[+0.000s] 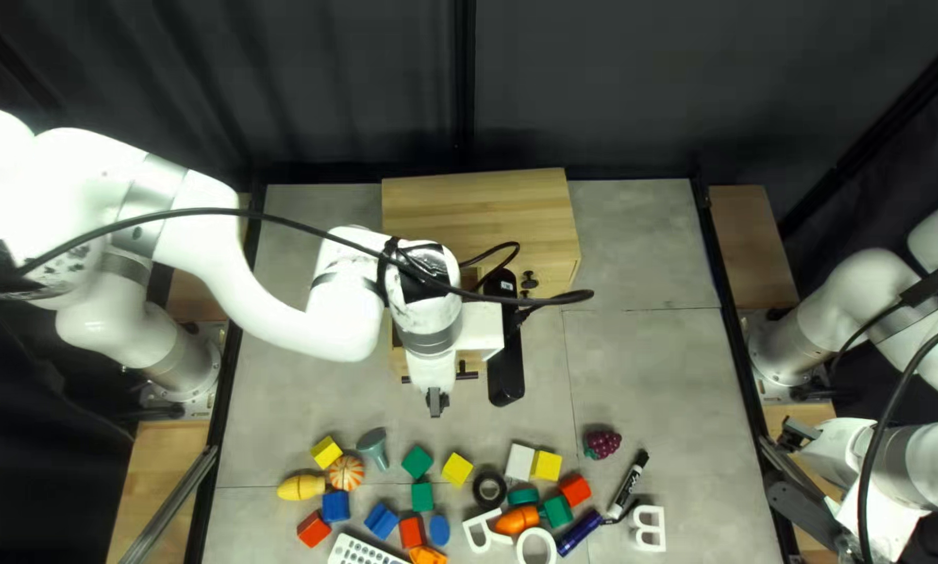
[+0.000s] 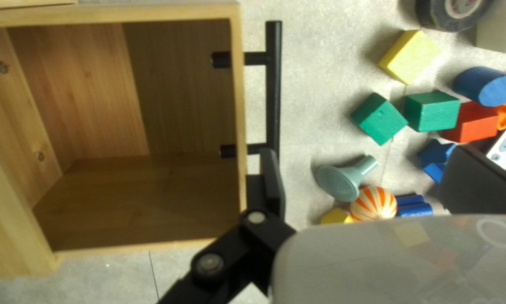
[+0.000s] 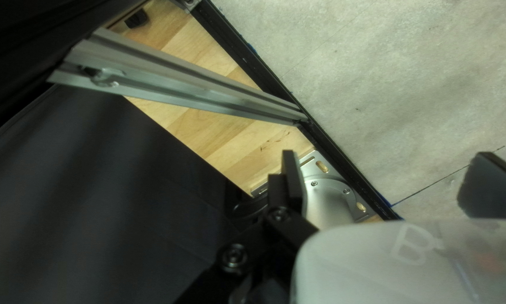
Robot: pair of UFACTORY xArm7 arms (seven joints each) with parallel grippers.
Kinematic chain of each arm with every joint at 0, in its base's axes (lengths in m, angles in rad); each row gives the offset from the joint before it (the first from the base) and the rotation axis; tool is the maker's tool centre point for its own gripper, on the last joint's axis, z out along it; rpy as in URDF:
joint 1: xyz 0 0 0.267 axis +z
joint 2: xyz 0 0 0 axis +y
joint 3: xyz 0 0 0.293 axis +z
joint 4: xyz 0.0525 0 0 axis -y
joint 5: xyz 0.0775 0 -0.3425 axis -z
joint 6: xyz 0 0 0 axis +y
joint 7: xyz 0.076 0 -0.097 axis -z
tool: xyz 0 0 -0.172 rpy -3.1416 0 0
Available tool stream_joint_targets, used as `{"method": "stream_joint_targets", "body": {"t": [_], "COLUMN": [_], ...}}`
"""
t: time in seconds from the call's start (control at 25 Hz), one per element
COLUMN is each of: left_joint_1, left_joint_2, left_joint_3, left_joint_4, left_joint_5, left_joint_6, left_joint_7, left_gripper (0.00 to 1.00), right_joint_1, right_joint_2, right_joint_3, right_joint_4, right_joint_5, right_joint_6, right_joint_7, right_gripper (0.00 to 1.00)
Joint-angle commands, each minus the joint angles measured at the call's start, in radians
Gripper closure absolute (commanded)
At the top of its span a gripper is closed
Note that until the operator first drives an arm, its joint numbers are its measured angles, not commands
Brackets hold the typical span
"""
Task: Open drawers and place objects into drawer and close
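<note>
Left fingers (image 2: 273, 183) stood wide apart; open wooden drawer (image 2: 239, 107) beside one, its black bar handle (image 2: 273, 90) running crosswise to their spread. Grey-green plastic funnel (image 2: 341, 181) showed between them. Right fingers (image 3: 291, 180), also apart, were farther off.

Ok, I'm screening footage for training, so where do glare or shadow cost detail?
Top left view: glare washes the left arm nearly white. Left wrist view: the open drawer is shaded inside, darkest toward its handle. Right wrist view: the dark cloth sinks to near black, its folds faint.
</note>
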Motion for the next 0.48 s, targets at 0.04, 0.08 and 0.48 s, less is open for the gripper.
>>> {"method": "stream_joint_targets", "body": {"t": [0.04,0.08,0.48], "left_joint_1": [0.004,0.009,0.034], "left_joint_2": [0.008,0.013,0.021], "left_joint_3": [0.001,0.006,0.030], "left_joint_4": [-0.027,-0.036,-0.110], "left_joint_5": [0.064,0.076,0.113], "left_joint_6": [-0.029,-0.042,-0.134], "left_joint_7": [-0.054,-0.067,-0.117], "left_gripper": [0.00,0.00,0.00], "right_joint_1": [0.000,0.000,0.000], "right_joint_2": [0.000,0.000,0.000], "right_joint_3": [0.000,0.000,0.000], "right_joint_4": [0.000,0.000,0.000], "right_joint_5": [0.000,0.000,0.000], "right_joint_6": [0.000,0.000,0.000], "right_joint_7": [0.000,0.000,0.000], "right_gripper": [0.00,0.00,0.00]}}
